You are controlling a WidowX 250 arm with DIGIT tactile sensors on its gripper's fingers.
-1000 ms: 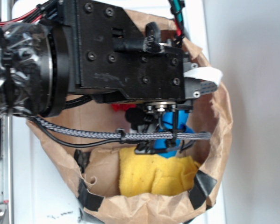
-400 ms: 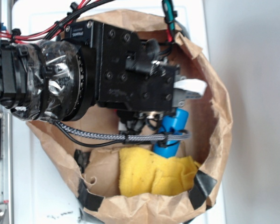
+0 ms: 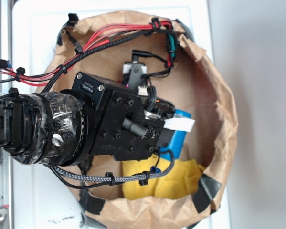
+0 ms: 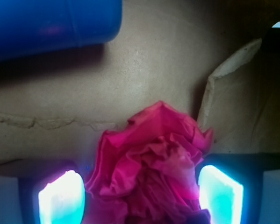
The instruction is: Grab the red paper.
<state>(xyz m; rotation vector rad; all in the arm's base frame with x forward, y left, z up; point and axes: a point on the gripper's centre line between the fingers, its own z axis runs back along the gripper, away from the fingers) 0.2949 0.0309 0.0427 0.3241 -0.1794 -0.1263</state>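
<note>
Red paper (image 4: 151, 163), crumpled pinkish-red wad, lying on brown paper floor, wrinkled folds, lower centre of wrist view

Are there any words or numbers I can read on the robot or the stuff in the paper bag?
One small label on the black motor block of the robot arm: "DYNAMIXEL", in white.
Blue cylinder: no writing visible.
Red paper: no writing visible.
Yellow cloth: no writing visible.
Brown paper bag: no writing visible.
</note>
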